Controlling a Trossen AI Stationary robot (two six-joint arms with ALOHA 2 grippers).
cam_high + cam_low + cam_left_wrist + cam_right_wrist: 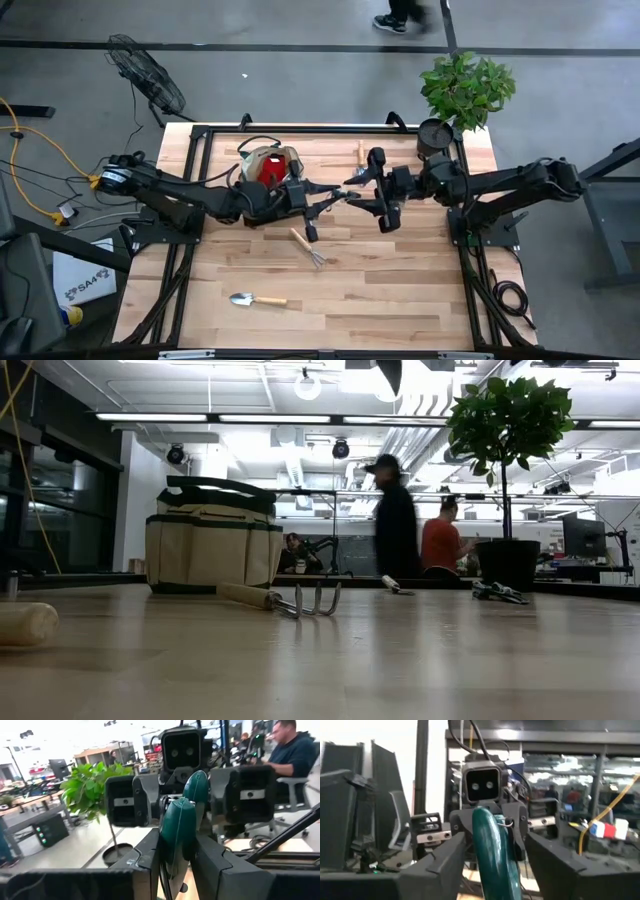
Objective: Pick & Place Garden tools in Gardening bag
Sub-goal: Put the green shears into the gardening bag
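One shears (345,187) lengthwise between pincers

I work in an open lab or workshop hall. My butcher-block table (400,290) sits on a black metal frame over bare grey concrete, with cables (40,165) and a floor fan (148,75) beside it. Exposed ducts, strip lights, desks with monitors and people (395,520) fill the room beyond.

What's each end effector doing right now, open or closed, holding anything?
Left end effector: closed, holding the pruning shears by a green handle.
Right end effector: open, its fingers standing apart on either side of the shears' handle.
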